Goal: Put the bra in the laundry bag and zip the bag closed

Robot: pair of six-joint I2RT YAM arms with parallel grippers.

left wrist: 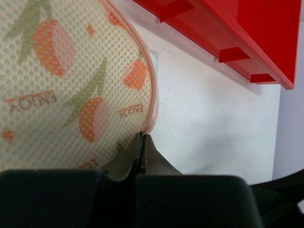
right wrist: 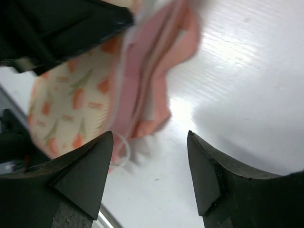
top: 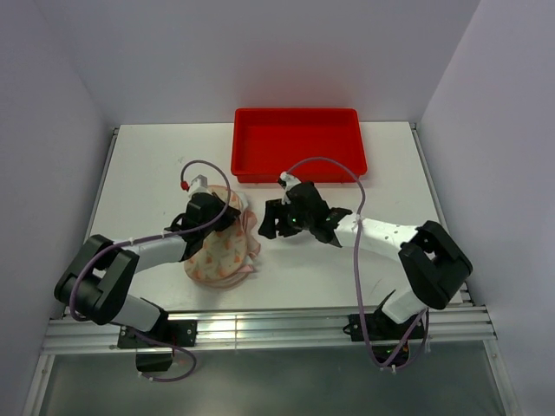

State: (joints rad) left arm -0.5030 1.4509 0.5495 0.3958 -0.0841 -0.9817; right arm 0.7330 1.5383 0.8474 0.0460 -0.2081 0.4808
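L claw (left wrist: pixel 142 142) clamped on laundry bag (top: pixel 224 251) rim, near-left of worktop (top: pixel 156 165); R claw (right wrist: pixel 149 156) open beside it. Behind, red tray (top: pixel 297 139) at far edge. Bag print reads "ENJOY", mirrored.

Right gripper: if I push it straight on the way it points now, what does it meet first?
Probably the bare table, just beside the pink zip edge of the laundry bag. The open right gripper angles down at that spot; depth is unclear, so one finger may brush the edge first.
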